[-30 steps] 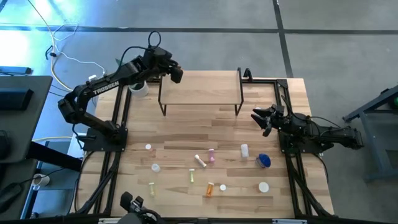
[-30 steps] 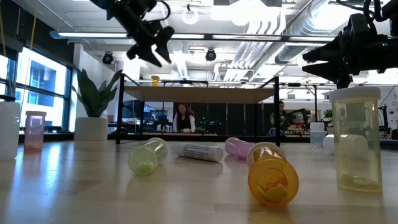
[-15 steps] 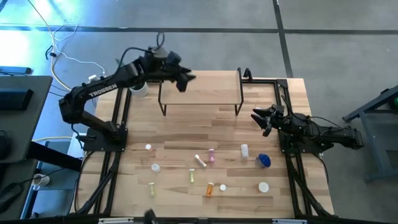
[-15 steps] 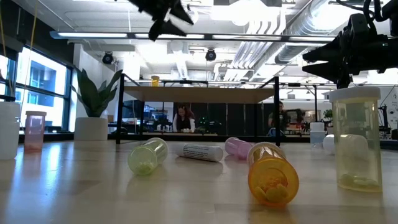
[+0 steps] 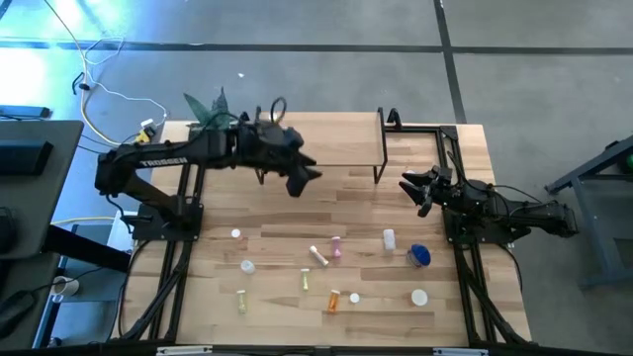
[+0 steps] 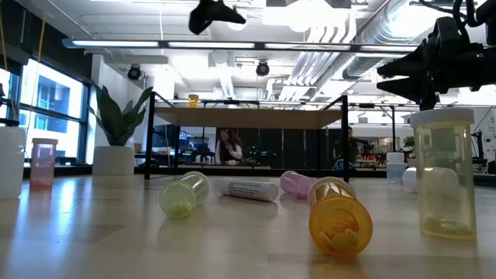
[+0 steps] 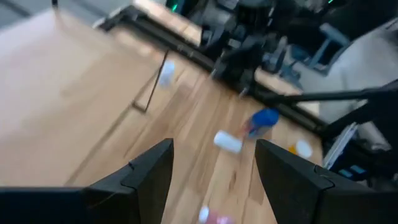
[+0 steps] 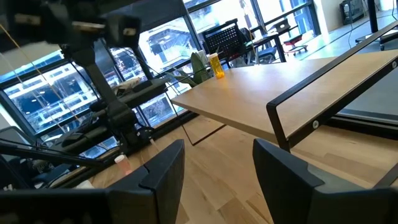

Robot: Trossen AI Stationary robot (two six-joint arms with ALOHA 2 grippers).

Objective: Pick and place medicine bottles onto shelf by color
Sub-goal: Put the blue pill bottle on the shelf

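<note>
At the far left of the counter (image 5: pixel 267 222), an orange bottle (image 6: pixel 193 100) already stood on the shelf (image 5: pixel 318 143), toward its left end, the only one placed as far as the views showed. The left gripper (image 5: pixel 305 178) hung in the air by the shelf's front edge, fingers about half open and holding nothing. The remaining bottles sat on the near half of the counter: a small white one (image 5: pixel 235 234), a yellow-green one (image 5: pixel 240 300), a pink one (image 5: pixel 336 246), an orange one (image 5: pixel 333 301) and, further right, a blue one (image 5: pixel 419 255). So the sorting looked barely begun, with nearly everything left to lift. The right gripper (image 5: pixel 414 189) waited at the counter's right edge, fingers apart and empty. The left wrist view was smeared, so bottle colours there were hard to judge, and the left arm hid part of the shelf from above.
</note>
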